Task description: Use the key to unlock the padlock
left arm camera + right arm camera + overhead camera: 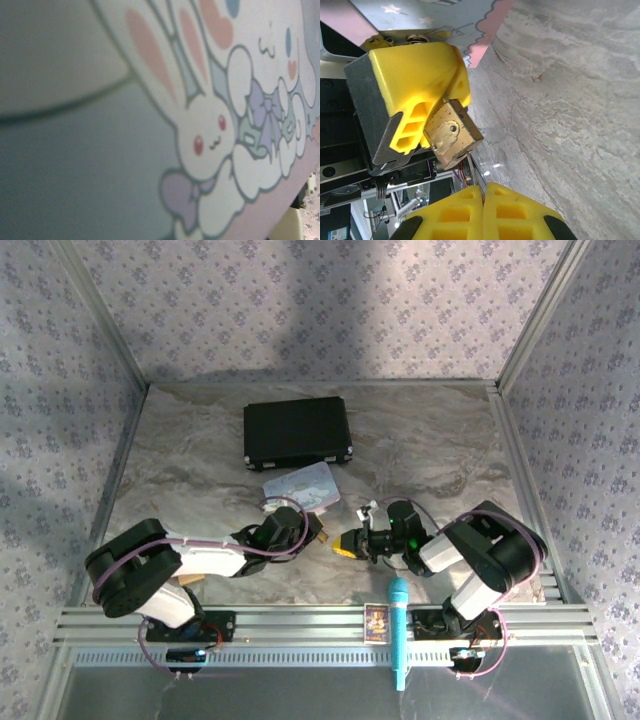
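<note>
Left gripper [427, 112] is clamped on the padlock [454, 134], holding it above the table [450, 440] near the middle of the near edge, right gripper [484, 205] pinched together just short of it, so I call this key insertion, and next needs fine alignment on the lock.
</note>
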Robot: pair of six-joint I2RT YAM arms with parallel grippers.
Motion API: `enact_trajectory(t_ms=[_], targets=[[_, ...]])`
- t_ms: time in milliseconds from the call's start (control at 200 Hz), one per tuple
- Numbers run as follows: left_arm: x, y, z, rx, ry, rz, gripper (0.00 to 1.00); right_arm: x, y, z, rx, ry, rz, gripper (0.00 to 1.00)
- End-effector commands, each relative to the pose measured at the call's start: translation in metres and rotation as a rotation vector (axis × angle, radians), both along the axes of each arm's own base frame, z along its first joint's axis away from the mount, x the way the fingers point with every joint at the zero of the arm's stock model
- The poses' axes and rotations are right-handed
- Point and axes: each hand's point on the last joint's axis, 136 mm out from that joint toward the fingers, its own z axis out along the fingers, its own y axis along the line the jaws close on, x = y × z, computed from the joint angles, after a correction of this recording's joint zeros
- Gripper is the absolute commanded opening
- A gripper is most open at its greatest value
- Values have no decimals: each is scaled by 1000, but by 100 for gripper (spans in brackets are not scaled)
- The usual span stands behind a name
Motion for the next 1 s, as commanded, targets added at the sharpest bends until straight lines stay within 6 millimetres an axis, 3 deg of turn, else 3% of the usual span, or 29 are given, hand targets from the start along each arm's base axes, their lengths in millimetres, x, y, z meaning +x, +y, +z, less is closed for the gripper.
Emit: enact_trajectory(t_ms=[0,530,994], targets=[[-10,-31,52,-199,-37,-95,0,18,7,11,39,-45,-34,0],[-14,-35,61,-235,-66,-131,0,27,14,14,123,-12,20,0],[-16,-43,77,-301,-98,-167,0,38,9,6,141,33,31,0]])
